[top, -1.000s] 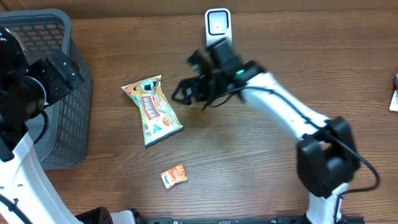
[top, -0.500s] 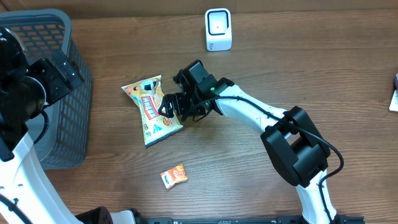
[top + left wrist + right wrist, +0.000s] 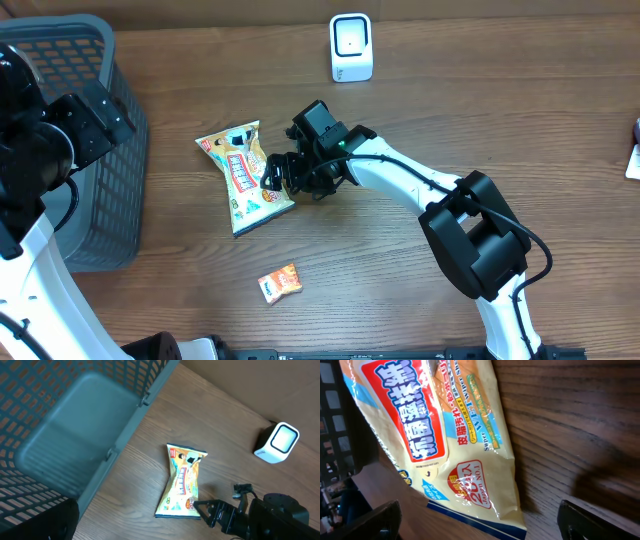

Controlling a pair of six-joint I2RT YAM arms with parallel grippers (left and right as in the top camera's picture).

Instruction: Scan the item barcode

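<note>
At the middle of the wooden worktop (image 3: pixel 420 130), the wet-wipes packet (image 3: pixel 243 175) lies flat, near the grey basket (image 3: pixel 110 210) and well apart from the white scanner (image 3: pixel 351 47) at the far edge. The right end effector (image 3: pixel 274 176) hangs low at the packet's right edge, released, its fingers (image 3: pixel 370 520) spread wide with nothing clasped between them. The left end effector (image 3: pixel 105 120) hovers above the basket, likewise released and empty. A small orange sachet (image 3: pixel 281 283) lies toward the front edge.

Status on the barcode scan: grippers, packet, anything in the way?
Left gripper open, by basket rim. Right gripper open, at wet-wipes packet's lower right edge, no grip. Nothing between packet and scanner.
</note>
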